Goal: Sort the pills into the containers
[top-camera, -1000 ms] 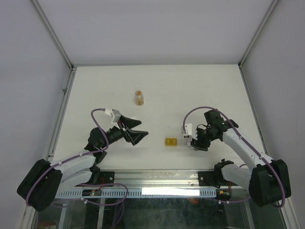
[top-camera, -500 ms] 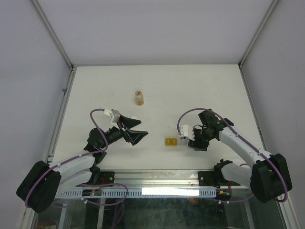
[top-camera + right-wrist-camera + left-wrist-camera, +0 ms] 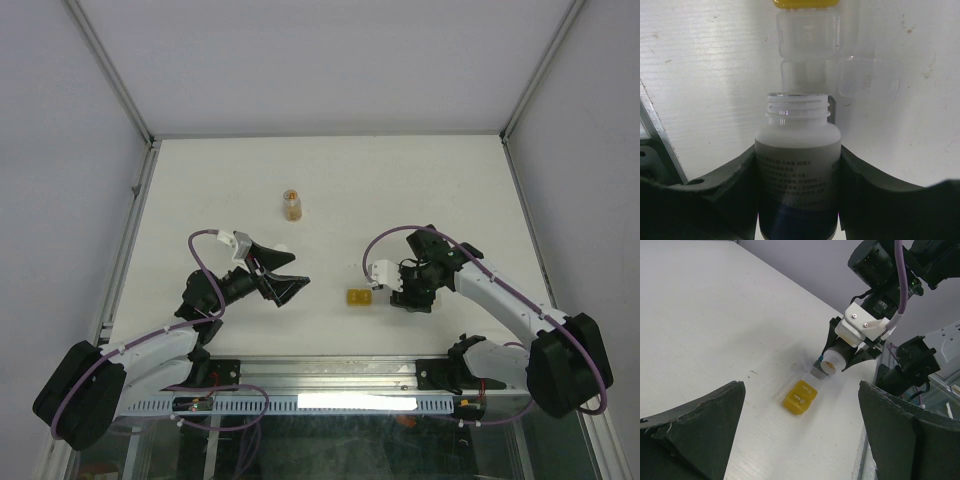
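Note:
The containers lie as a short strip on the white table: yellow boxes (image 3: pixel 359 297) (image 3: pixel 801 397) with a clear box (image 3: pixel 818 371) (image 3: pixel 807 32) at their right end. A clear lid flap (image 3: pixel 867 82) lies open beside it. My right gripper (image 3: pixel 402 290) (image 3: pixel 797 150) is shut on a white plastic bottle (image 3: pixel 797 165) (image 3: pixel 831 362). The bottle's uncapped threaded mouth is tipped just over the clear end of the strip. No pills show; the bottle wall hides its contents. My left gripper (image 3: pixel 285 280) hovers wide open to the left of the strip, its fingers (image 3: pixel 705 415) holding nothing.
A small round amber bottle (image 3: pixel 292 204) stands upright at the back, left of centre. A metal rail (image 3: pixel 330 375) runs along the near table edge by the arm bases. White enclosure walls surround the table (image 3: pixel 430 190).
My right arm has turned the white bottle slightly, with its mouth over the clear end of the containers. The left arm has stayed in place, still open.

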Robot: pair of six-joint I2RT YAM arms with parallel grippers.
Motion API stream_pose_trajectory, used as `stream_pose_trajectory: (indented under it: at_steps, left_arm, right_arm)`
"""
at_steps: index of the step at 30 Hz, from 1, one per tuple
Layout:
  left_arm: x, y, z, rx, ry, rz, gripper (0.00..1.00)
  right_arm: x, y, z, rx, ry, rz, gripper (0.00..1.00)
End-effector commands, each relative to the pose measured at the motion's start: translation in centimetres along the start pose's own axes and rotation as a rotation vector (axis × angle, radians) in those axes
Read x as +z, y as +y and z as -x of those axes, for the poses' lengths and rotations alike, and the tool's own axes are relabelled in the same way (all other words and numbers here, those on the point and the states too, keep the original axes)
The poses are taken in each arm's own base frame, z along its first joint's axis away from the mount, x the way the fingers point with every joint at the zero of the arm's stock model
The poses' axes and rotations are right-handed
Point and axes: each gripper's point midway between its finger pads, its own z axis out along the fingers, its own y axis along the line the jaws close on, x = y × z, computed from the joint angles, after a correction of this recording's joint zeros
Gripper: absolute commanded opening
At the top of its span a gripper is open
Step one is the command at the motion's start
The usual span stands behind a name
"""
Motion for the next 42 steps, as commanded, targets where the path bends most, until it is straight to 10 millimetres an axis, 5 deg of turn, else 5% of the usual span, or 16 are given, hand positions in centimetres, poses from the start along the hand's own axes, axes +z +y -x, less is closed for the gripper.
stream_pose_trajectory:
  at_steps: [1, 42]
  left_arm:
    - [-0.01, -0.51, 0.53, 0.035, -0.024, -0.02, 0.99]
    - [-0.17, -0.69, 0.75, 0.046, -0.029, -0.023, 0.99]
  right_arm:
    - [-0.96, -1.17, 0.86, 0.0, 0.017, -0.038, 0.0]
    - [-0.84, -1.55, 0.99, -0.001, 0.168, -0.037, 0.0]
